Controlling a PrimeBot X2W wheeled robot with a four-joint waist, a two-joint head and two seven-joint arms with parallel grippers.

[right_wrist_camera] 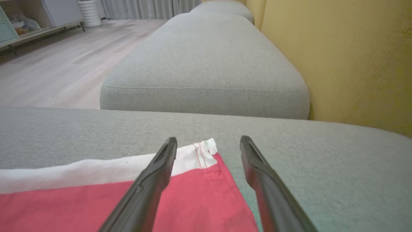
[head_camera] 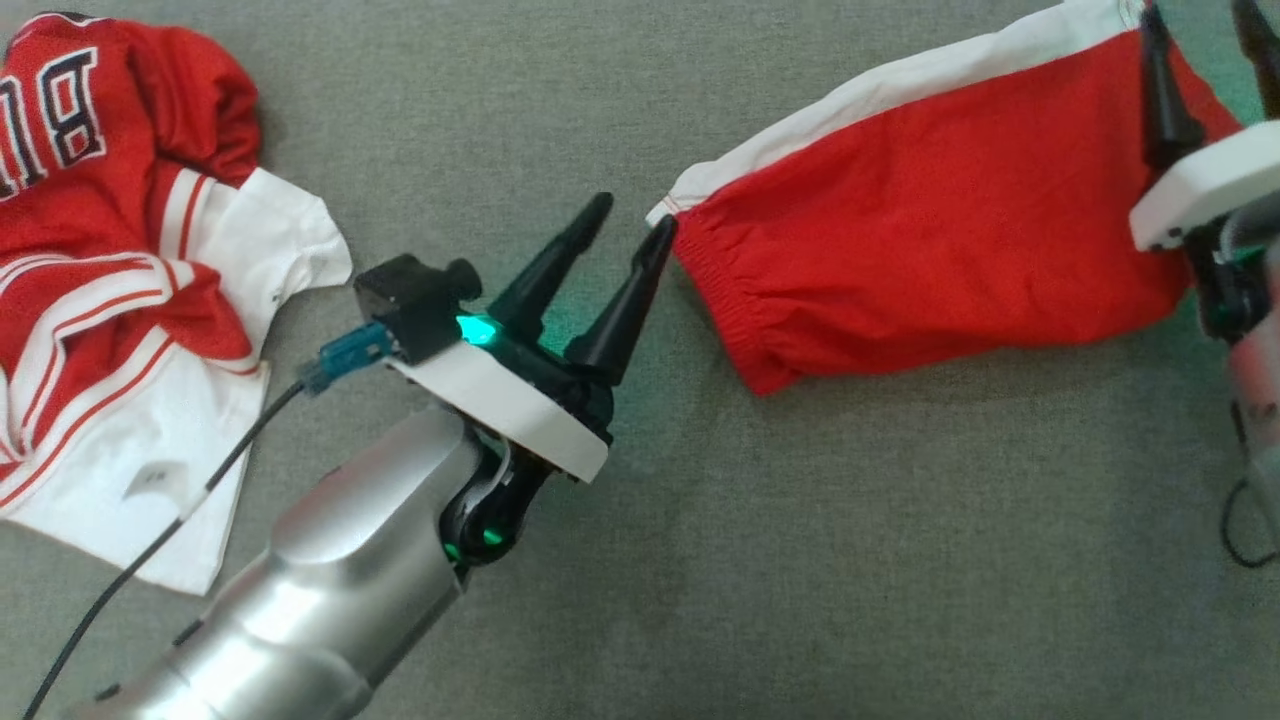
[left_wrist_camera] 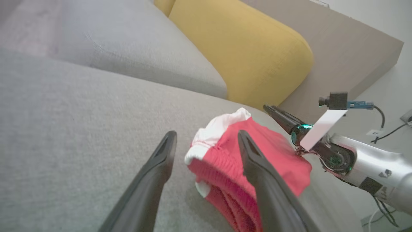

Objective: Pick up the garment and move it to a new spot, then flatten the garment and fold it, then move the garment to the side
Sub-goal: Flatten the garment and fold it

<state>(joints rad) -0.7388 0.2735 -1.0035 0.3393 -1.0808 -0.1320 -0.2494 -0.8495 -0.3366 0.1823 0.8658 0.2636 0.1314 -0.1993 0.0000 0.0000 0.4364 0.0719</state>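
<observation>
The garment, red shorts with a white side stripe, lies folded and flat on the grey sofa seat, reaching from the middle to the upper right. My left gripper is open just left of its gathered waistband end, with nothing between the fingers. In the left wrist view the left gripper frames that end of the garment. My right gripper stands open over the far right end. The right wrist view has the right gripper straddling a hem corner of the garment.
A crumpled red and white jersey lies at the left of the seat. A yellow back cushion stands behind the seat. Another grey seat cushion adjoins it, with wooden floor beyond. My right arm reaches in from the right.
</observation>
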